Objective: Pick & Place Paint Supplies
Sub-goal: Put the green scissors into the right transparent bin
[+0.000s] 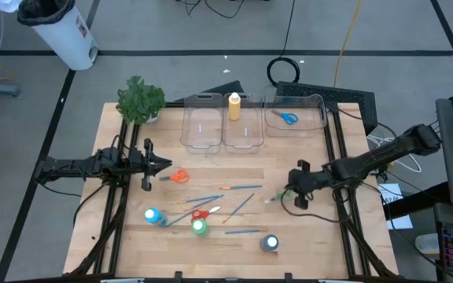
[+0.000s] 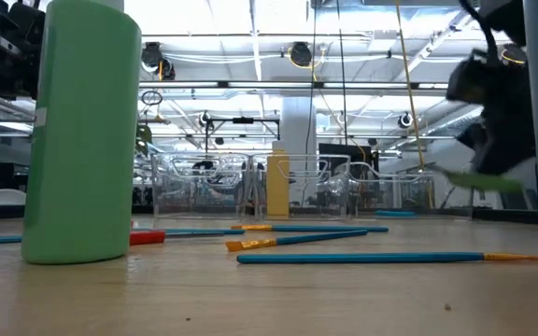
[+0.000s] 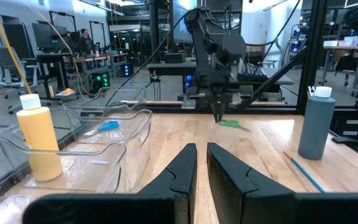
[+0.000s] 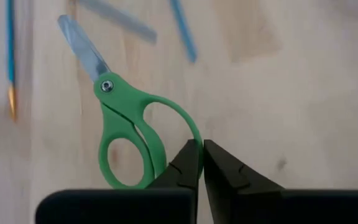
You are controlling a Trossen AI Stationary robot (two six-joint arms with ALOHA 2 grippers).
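Note:
My right gripper (image 4: 201, 144) is shut on green-handled scissors (image 4: 126, 124) and holds them a little above the table's right half (image 1: 276, 196); the low view shows them clear of the wood (image 2: 482, 180). At the left, my left gripper (image 1: 160, 165) rests level, slightly open and empty. Orange scissors (image 1: 177, 177), red scissors (image 1: 200, 213), several blue brushes (image 1: 238, 187) and blue (image 1: 153, 215), green (image 1: 200, 227) and dark (image 1: 270, 244) bottles are spread on the table. A yellow bottle (image 1: 233, 106) stands in the middle bin; blue scissors (image 1: 287, 118) lie in the right bin. My right gripper pinches the outer rim of one handle loop (image 4: 190, 134) between its two fingers. The fingers slant down from the table's right side. The scissors hang clear of the table, nearly flat, with the blades (image 4: 82, 46) pointing away from the gripper toward the table's left.
Three clear bins (image 1: 203, 130) (image 1: 242, 135) (image 1: 305, 118) stand side by side at the far edge. A leafy plant (image 1: 140, 98) stands at the far left corner. Black frame bars (image 1: 333, 149) run along both table sides.

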